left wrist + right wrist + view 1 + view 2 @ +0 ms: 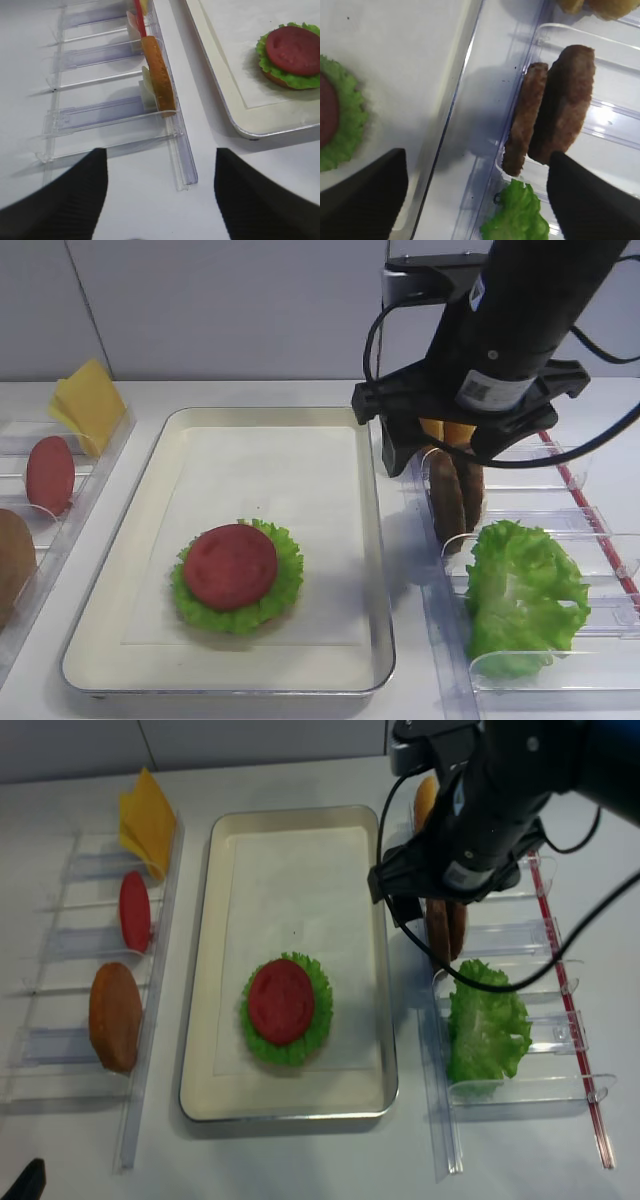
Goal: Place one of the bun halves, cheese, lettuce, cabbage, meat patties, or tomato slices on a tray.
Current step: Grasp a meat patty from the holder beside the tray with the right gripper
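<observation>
Two brown meat patties [456, 498] [550, 115] stand on edge in the clear rack right of the tray [375, 540]. My right gripper [450, 455] [477, 165] hangs open just above them, and nothing is held between its fingers. On the tray's paper liner lies a bun base with lettuce and a tomato slice [230, 565] on top. My left gripper [160, 160] is open over bare table by the near end of the left rack, which holds a bun half [160, 75].
Loose lettuce [520, 595] fills the right rack's near slots, and bun halves [600, 7] sit behind the patties. The left rack [140, 1050] holds cheese [148, 820], a tomato slice [135, 910] and a bun half [115, 1015].
</observation>
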